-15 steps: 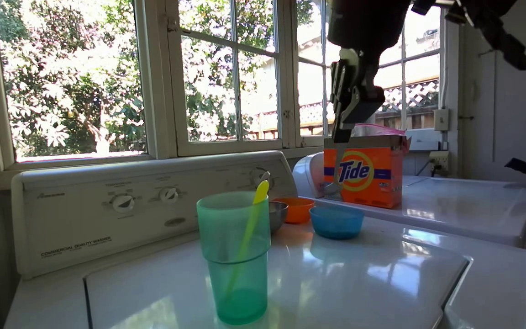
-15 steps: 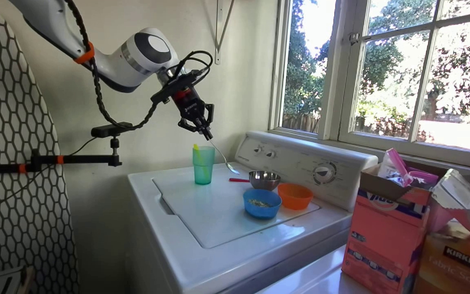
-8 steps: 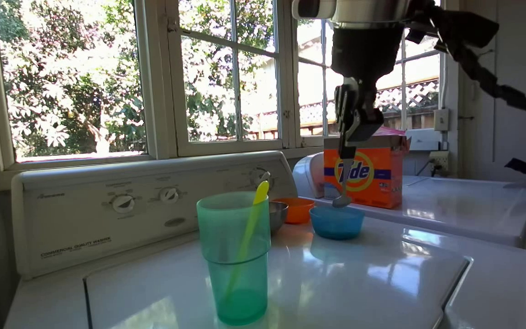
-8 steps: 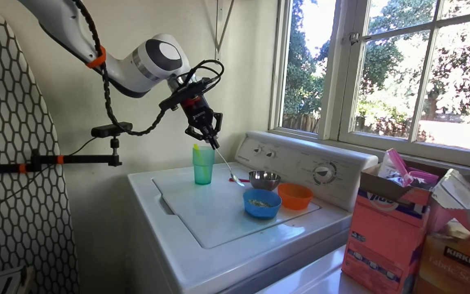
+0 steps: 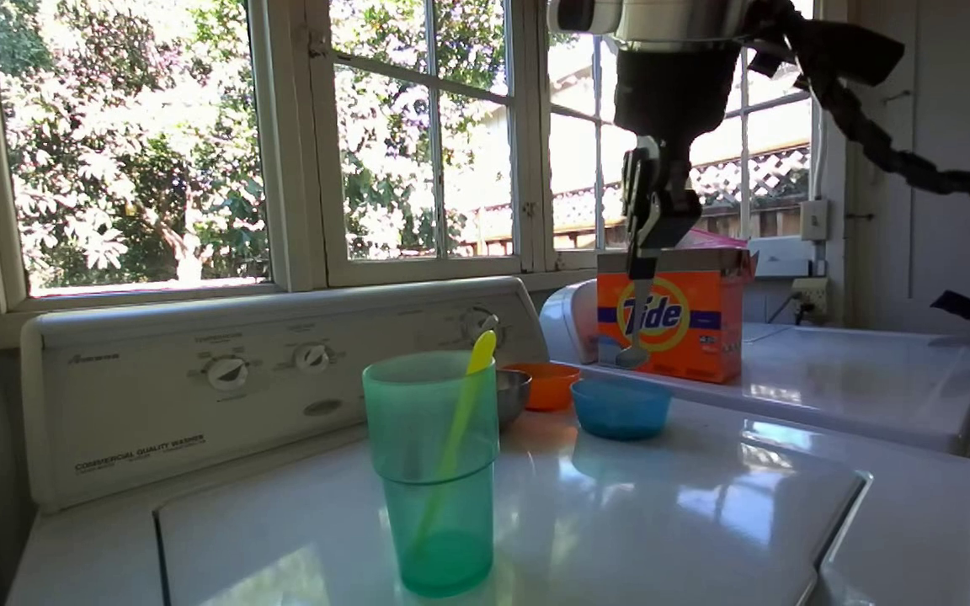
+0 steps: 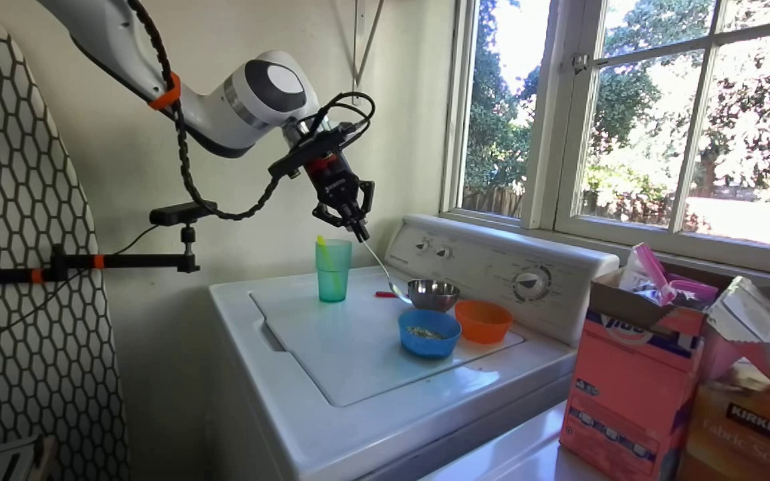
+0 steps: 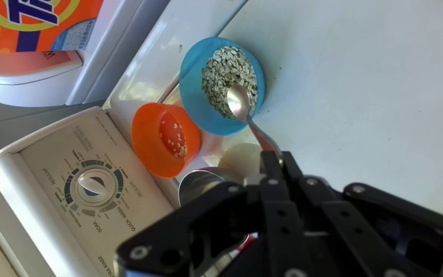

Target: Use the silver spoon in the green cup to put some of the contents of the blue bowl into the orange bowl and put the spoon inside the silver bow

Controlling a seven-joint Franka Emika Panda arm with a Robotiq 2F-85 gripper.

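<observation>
My gripper (image 6: 363,237) is shut on the handle of the silver spoon (image 7: 238,102), which slants down from the fingertips. In the wrist view the spoon's head overlaps the flakes in the blue bowl (image 7: 194,84). Both exterior views put that head above the bowl's rim, apart from it, and I see nothing lying in it. Beside the blue bowl stands the orange bowl (image 7: 148,142), holding a few flakes. The silver bowl (image 6: 433,294) is behind them, partly covered by my gripper in the wrist view. A yellow-green utensil leans inside the green cup (image 5: 430,471).
The washer's control panel (image 6: 505,267) rises behind the bowls. A red handle (image 6: 392,294) lies by the silver bowl. The Tide box (image 5: 679,324) stands on the neighbouring machine, and another carton (image 6: 746,427) is near it. Stray flakes dot the lid beside the blue bowl.
The gripper and spoon have travelled toward the blue bowl, dropping at first and then lifting slightly over the last half second. The grip on the spoon is unchanged; the bowls and cup have stayed put.
</observation>
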